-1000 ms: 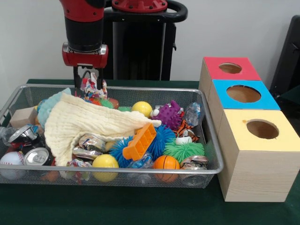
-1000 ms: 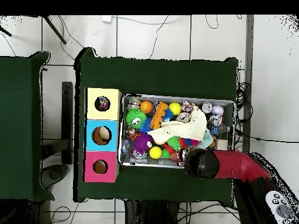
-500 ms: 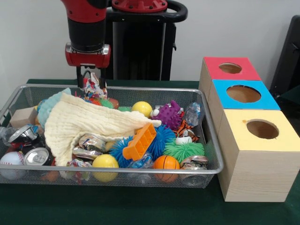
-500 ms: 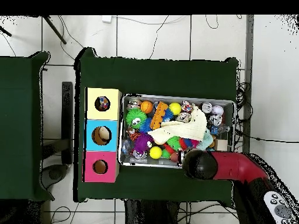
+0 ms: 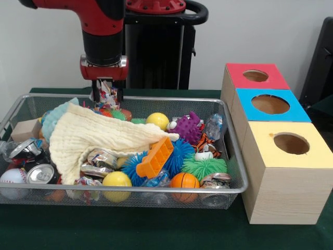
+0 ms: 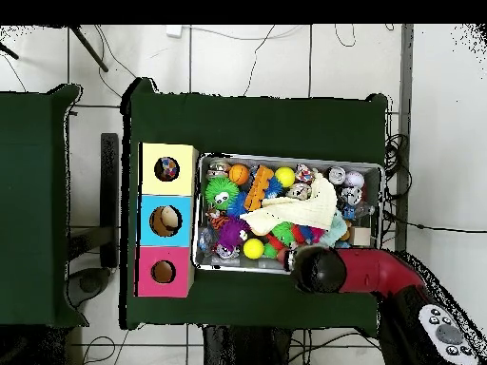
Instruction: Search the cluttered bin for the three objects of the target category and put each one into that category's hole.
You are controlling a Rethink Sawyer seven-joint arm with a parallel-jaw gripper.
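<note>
— Where does the gripper [image 5: 106, 92] stand against the bin [image 5: 235, 156]?

— It hangs over the far rim, toward the end away from the boxes. A crumpled, multicoloured wrapper-like piece [image 5: 109, 96] sits between its fingers, but the gripper is not yet clenched on that piece. What the piece is exactly cannot be told.

— And the holes?

— All three lie off to the same side, past the other end of the bin. In the front view the red box [image 5: 253, 78] is farthest back, then the blue box [image 5: 270, 107], then the yellow box [image 5: 287, 146] nearest the camera. The row runs along the bin's short end, just beside it.

— So which way does the coming move go?

— Judging from this, down onto the wrapper-like piece, to grasp it. The red box is the one closest to the gripper's line along the far rim.

— Which hole belongs to the piece?

— The pictures do not say. From overhead the yellow box's hole already shows something inside.

— Any hazard?

— The piece lies loose between the fingers, just beyond the cloth; carried low, it might snag on the clutter.
</note>
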